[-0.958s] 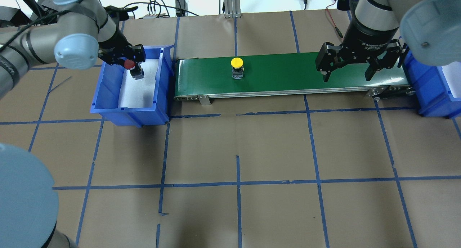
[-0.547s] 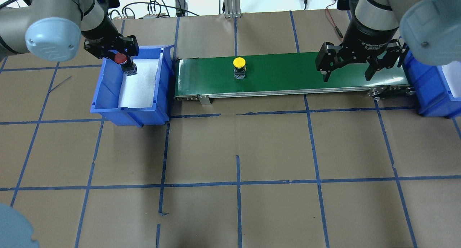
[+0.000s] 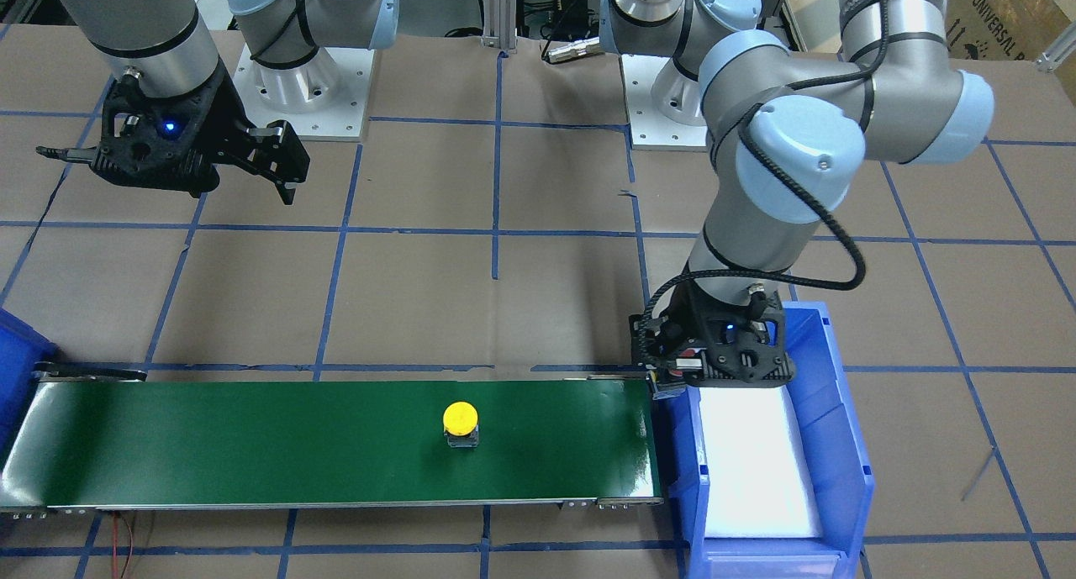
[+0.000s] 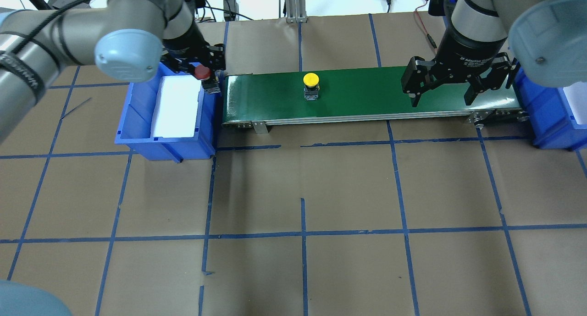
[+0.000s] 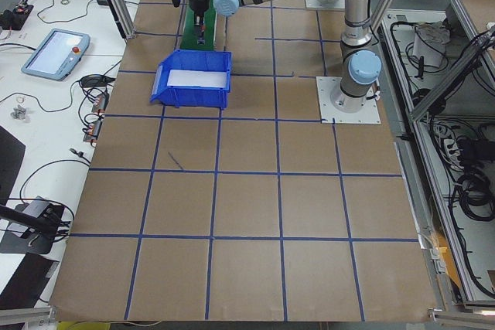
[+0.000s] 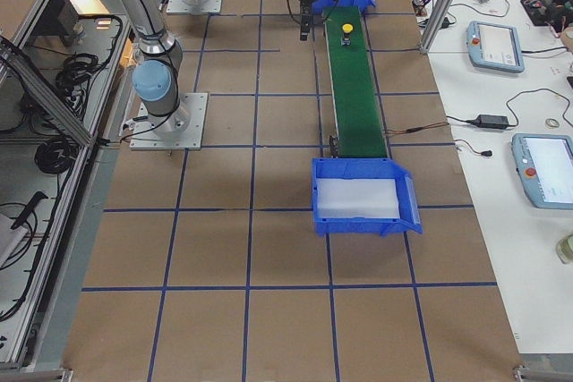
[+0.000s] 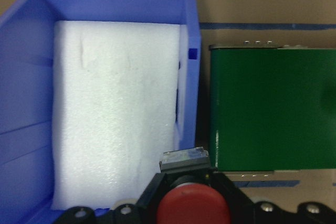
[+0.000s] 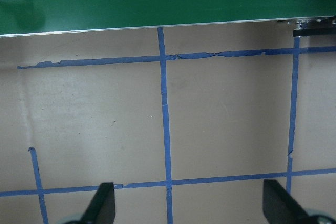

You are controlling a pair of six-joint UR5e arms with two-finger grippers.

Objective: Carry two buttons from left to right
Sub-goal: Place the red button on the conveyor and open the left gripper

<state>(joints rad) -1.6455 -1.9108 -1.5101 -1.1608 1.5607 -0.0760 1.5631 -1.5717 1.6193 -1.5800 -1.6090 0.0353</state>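
Observation:
My left gripper (image 4: 207, 79) is shut on the red button (image 4: 202, 71), holding it above the right wall of the left blue bin (image 4: 137, 107), just short of the left end of the green conveyor belt (image 4: 367, 98). In the left wrist view the red cap (image 7: 194, 206) and its silver body fill the bottom edge. The yellow button (image 4: 311, 80) stands upright on the belt, left of its middle. My right gripper (image 4: 442, 93) hangs open over the table in front of the belt, nothing between its fingers (image 8: 102, 205).
White foam lines the left bin's floor (image 7: 115, 108). A second blue bin (image 4: 543, 116) sits at the belt's right end. Brown paper with a blue tape grid covers the table. Cables and a metal post lie along the far edge.
My left gripper carried the red button rightward from over the bin's foam to above the bin's right wall. The yellow button drifted slightly right along the belt. The right gripper stayed put.

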